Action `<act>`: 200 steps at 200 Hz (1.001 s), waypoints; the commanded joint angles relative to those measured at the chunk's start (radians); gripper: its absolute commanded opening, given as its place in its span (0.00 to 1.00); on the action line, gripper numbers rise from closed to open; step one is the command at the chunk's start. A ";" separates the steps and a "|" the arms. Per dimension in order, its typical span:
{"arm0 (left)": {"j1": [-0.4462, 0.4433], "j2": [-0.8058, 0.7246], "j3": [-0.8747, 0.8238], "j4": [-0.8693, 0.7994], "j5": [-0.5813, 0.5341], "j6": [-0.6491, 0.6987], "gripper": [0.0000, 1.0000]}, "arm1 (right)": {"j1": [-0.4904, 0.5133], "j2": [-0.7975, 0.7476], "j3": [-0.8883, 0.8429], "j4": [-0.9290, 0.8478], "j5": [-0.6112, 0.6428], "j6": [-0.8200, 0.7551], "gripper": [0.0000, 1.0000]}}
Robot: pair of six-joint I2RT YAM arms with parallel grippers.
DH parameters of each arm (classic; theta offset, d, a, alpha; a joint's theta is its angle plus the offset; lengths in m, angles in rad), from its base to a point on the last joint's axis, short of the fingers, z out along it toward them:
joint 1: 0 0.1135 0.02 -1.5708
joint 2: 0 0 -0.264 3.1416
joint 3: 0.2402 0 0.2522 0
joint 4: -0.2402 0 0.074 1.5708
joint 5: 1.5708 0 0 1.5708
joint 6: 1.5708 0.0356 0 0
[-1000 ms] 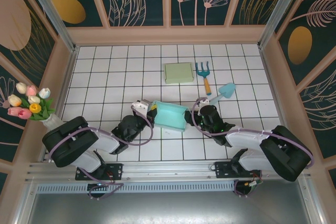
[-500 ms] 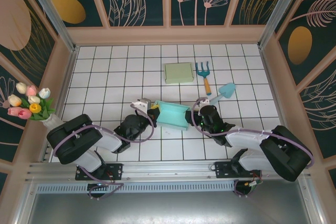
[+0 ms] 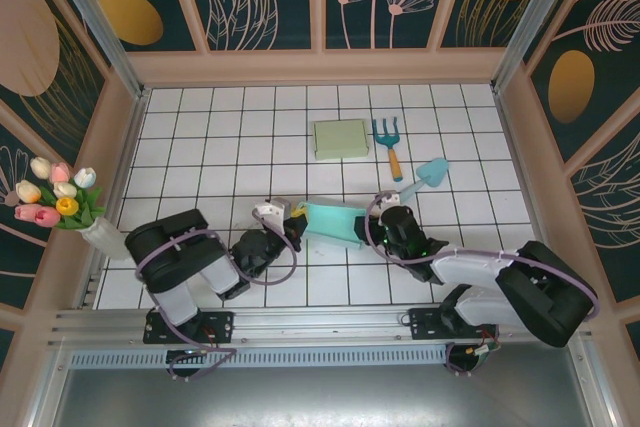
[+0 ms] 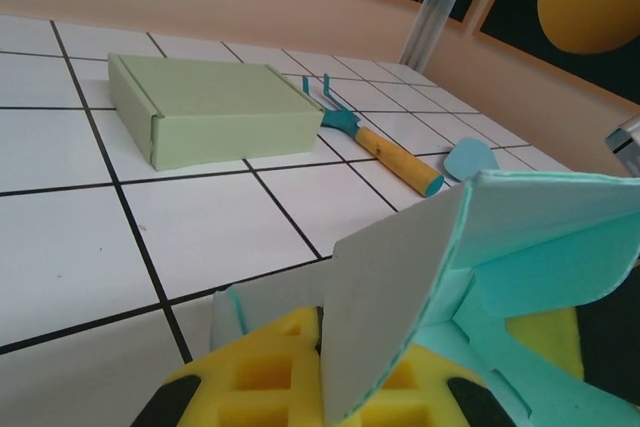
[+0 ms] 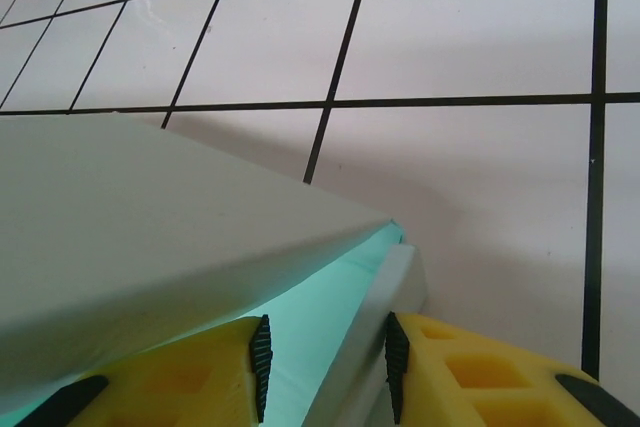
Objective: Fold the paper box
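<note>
Task state: the paper box [image 3: 330,223] is partly folded; its side walls stand up so it reads as an open teal tray; one flap stands loose at the left tool's end and no lid is closed over it; I judge it roughly midway
Left to do: as I read it, tucking the loose flaps and bringing the top over; the green box [image 3: 340,139] lying well beyond both tools is closed flat and suggests the finished shape
Left tool [image 3: 292,215]: pressed together; in its wrist view the yellow pads [image 4: 260,372] pinch a grey-backed flap of the paper box, which rises upright between them
Right tool [image 3: 369,229]: partly spread; its pads [image 5: 190,382] sit on either side of a wall of the paper box and are not clamped on it; teal lining shows between them
Box position: directly between the two tools, gripped only at the left end; it looks tilted; whether its underside touches the desk [image 3: 200,147] I cannot tell
Nearby: a rake [image 3: 392,155] and a trowel [image 3: 428,173] lie beyond the right tool, apart from the paper box
</note>
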 commanded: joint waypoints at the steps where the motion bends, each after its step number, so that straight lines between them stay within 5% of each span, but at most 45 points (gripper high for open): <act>1: -0.016 0.115 -0.043 -0.018 -0.007 -0.003 0.00 | 0.022 -0.064 -0.036 -0.017 0.053 0.051 0.39; 120: -0.018 0.067 -0.032 -0.091 -0.117 0.031 0.00 | 0.027 -0.666 -0.131 -0.386 0.319 0.197 0.40; 200: -0.016 -0.255 -0.013 -0.406 -0.169 0.011 0.02 | 0.028 -0.698 0.094 -0.493 0.400 0.110 0.42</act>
